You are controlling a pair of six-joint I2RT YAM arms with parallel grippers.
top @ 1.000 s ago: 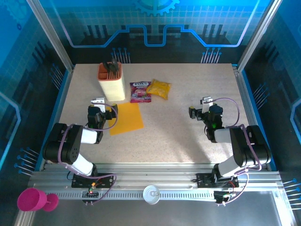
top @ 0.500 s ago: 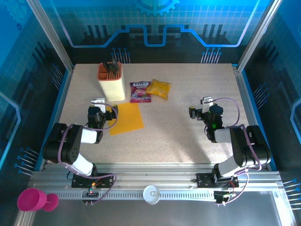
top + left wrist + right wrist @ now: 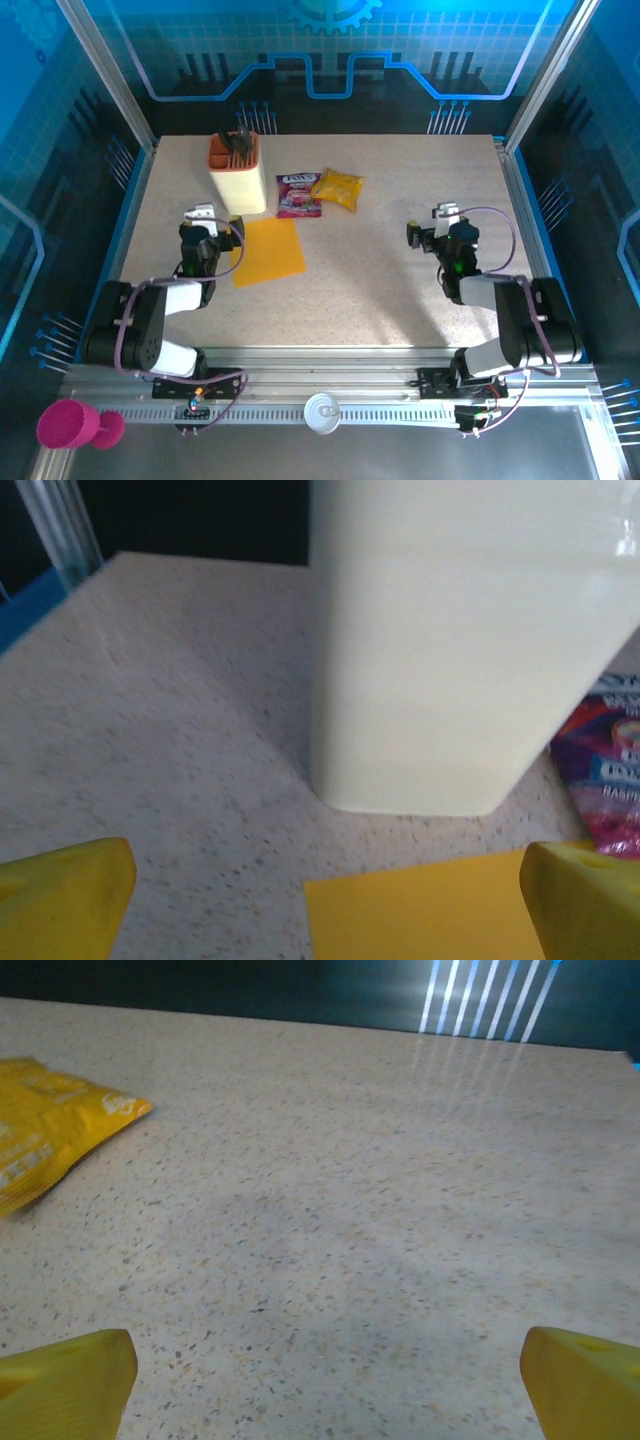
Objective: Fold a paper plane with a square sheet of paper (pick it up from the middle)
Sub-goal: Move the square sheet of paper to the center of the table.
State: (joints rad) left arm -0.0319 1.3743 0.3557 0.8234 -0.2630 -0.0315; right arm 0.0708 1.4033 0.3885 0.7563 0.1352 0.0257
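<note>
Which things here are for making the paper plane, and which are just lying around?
For the plane: square sheet of paper, left gripper, right gripper, both open.
Just lying around: cream holder, purple-red packet, yellow snack bag, pink cup.

The left arm (image 3: 178,294) and right arm (image 3: 486,290) are built of black joints and pale grey links, each trailed by a thin purple cable (image 3: 492,212). The left pincer (image 3: 210,228) and right pincer (image 3: 438,228) carry white brackets and blunt yellow fingertips (image 3: 62,895).
</note>
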